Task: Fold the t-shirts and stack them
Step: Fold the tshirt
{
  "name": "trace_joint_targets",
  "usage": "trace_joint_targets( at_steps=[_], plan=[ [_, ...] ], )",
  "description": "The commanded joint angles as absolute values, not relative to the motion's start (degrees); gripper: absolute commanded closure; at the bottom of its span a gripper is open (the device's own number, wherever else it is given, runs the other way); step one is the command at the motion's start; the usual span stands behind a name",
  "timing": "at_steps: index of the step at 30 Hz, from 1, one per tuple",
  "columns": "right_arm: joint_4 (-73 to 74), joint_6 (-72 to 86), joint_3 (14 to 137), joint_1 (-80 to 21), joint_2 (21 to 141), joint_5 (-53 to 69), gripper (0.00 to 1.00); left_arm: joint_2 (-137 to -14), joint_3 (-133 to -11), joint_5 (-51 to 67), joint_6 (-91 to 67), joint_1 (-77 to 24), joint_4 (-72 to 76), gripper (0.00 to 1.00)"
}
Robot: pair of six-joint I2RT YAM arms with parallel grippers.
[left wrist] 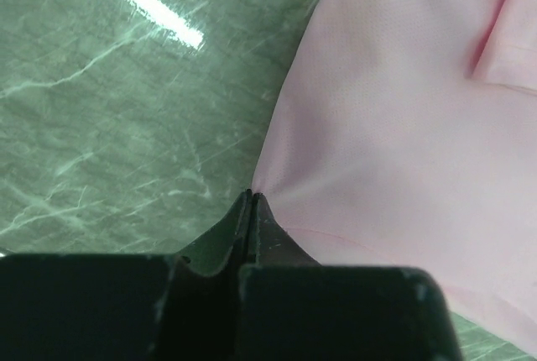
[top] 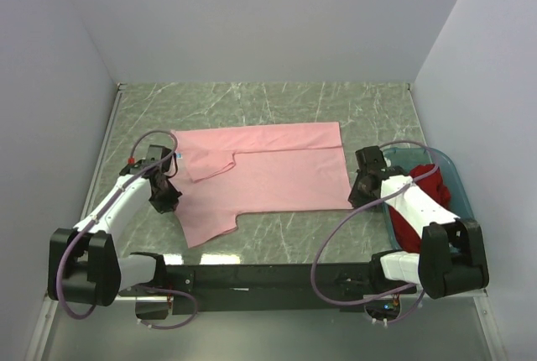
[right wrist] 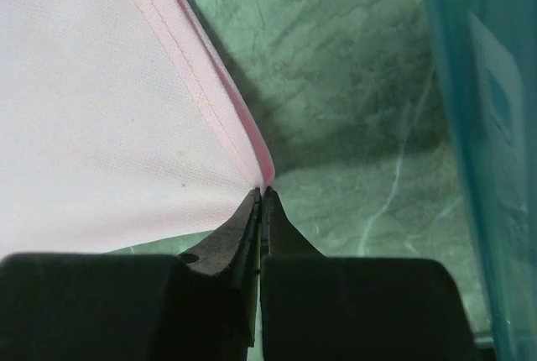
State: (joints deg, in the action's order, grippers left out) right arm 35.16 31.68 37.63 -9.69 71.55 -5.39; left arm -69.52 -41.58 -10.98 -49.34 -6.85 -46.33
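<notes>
The light pink t-shirt point(top: 268, 172) lies spread on the green marble table, partly folded, one sleeve turned over near its left end. My left gripper point(top: 172, 197) is shut on the shirt's left edge; in the left wrist view the jaws point(left wrist: 252, 196) pinch the pink cloth point(left wrist: 394, 126). My right gripper point(top: 359, 193) is shut on the shirt's near right corner; in the right wrist view the jaws point(right wrist: 263, 191) pinch the hemmed corner point(right wrist: 126, 109), which is lifted a little. The bright red t-shirt point(top: 417, 210) lies bunched in the tub, partly hidden by the right arm.
A teal translucent plastic tub point(top: 449, 178) stands at the table's right edge; its wall shows in the right wrist view point(right wrist: 482, 126). White walls enclose the table on the left, back and right. Bare marble point(top: 252, 101) lies behind the shirt.
</notes>
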Motion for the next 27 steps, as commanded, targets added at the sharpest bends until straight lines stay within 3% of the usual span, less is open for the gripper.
trace_joint_targets(
  at_steps=[1,27],
  plan=[
    [39.19,31.2,42.26,-9.14,70.48,-8.7,1.0,-69.08,-43.94,-9.93,-49.05,-5.98,-48.69,0.99],
    [40.69,29.18,66.88,-8.17,92.1,-10.37,1.0,-89.73,-66.78,-10.63,-40.96,-0.53,-47.46,0.99]
  ],
)
